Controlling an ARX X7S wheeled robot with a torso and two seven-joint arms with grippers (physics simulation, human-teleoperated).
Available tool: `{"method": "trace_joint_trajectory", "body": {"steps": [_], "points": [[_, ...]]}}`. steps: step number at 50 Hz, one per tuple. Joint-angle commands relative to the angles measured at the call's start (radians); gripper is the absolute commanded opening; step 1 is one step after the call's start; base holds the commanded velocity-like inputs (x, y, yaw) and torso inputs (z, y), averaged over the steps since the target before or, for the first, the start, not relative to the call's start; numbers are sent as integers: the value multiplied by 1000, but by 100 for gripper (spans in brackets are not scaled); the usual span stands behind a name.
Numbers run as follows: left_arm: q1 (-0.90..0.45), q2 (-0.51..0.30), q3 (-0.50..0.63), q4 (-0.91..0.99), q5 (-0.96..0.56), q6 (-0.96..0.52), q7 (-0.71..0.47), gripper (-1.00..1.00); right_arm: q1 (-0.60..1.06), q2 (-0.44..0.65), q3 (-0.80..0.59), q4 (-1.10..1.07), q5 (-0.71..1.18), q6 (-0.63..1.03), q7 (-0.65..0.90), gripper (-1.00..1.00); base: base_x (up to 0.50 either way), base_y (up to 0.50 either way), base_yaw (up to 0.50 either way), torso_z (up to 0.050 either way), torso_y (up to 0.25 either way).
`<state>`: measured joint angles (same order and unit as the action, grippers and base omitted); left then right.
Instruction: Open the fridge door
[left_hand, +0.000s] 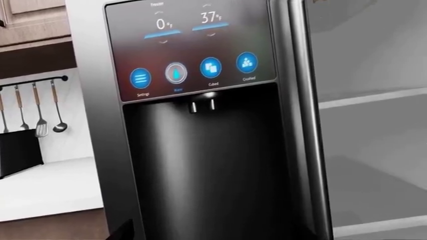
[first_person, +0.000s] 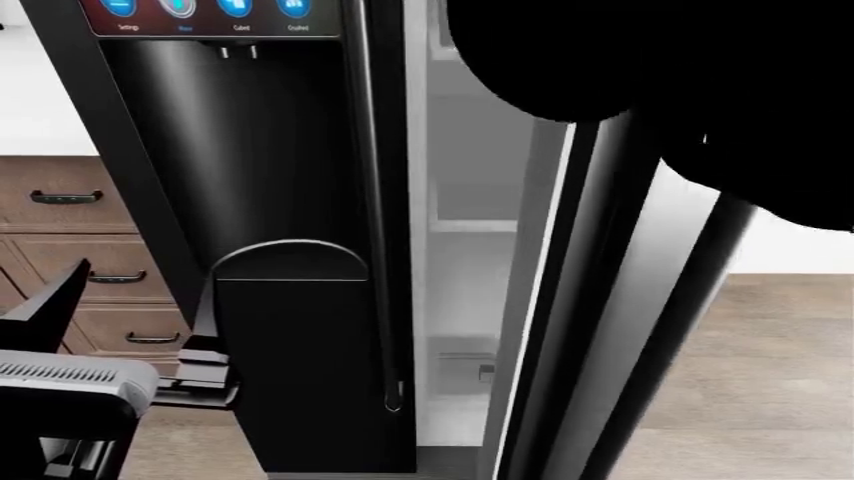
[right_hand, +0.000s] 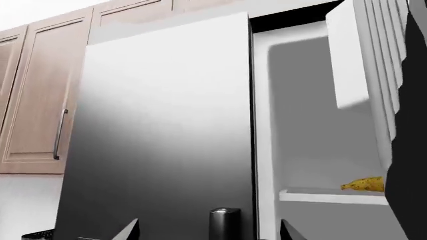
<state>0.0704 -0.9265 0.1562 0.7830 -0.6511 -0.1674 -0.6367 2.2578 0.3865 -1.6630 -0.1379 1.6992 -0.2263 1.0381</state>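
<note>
Fridge door (first_person: 627, 300) right of dispenser door (first_person: 267, 200), already swung ajar — rigid, heavy, glossy-slick; best taken by its long bar handle. Jaw states impossible to tell.

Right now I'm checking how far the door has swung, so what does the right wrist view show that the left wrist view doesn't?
Only the right wrist view shows the fridge door swung open with its white inner face, a banana on an interior shelf, and wooden wall cabinets. Only the left wrist view shows the dispenser touch panel, the water dispenser recess and hanging kitchen utensils. Both share the dispenser-side door and the open grey fridge interior. Neither shows a gripper clearly.
</note>
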Motion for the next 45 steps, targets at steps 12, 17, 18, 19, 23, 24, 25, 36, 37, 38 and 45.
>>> {"method": "trace_joint_trajectory", "body": {"steps": [12, 17, 18, 19, 23, 24, 25, 36, 37, 38, 45], "points": [[-19, 4, 15, 17, 3, -24, -10, 100, -100, 500, -94, -180, -80, -61, 172, 100, 0, 0, 0, -3, 0], [-21, 3, 18, 19, 3, -31, -13, 100, -108, 598, -98, -245, -98, -63, 188, 100, 0, 0, 0, -2, 0], [-21, 3, 19, 20, 3, -32, -14, 100, -108, 612, -98, -254, -101, -63, 189, 100, 0, 0, 0, -11, 0], [-20, 3, 19, 20, 3, -32, -14, 100, -109, 628, -99, -266, -105, -61, 192, 100, 0, 0, 0, 0, 0], [-21, 4, 20, 18, 3, -32, -14, 100, -109, 695, -99, -311, -119, -59, 203, 100, 0, 0, 0, -2, 0], [-22, 4, 21, 18, 3, -33, -14, 100, -108, 713, -99, -321, -121, -57, 206, 100, 0, 0, 0, 0, 0], [-22, 4, 21, 19, 3, -35, -15, 100, -107, 732, -98, -334, -124, -57, 209, 100, 0, 0, 0, -11, 0], [-37, 6, 31, 24, 2, -51, -18, 100, -140, 912, -100, -433, -165, -89, 229, 100, 0, 0, 0, -2, 0], [-35, 6, 30, 24, 2, -50, -18, 100, -142, 928, -100, -441, -168, -91, 231, 100, 0, 0, 0, 0, 0], [-33, 5, 29, 24, 2, -49, -19, 100, -144, 942, -100, -447, -170, -95, 233, 100, 0, 0, 0, 0, 0], [-33, 8, 33, 21, 5, -49, -17, 100, -138, 1065, -84, -510, -177, -105, 239, 100, 0, 0, 0, -1, 0]]}}
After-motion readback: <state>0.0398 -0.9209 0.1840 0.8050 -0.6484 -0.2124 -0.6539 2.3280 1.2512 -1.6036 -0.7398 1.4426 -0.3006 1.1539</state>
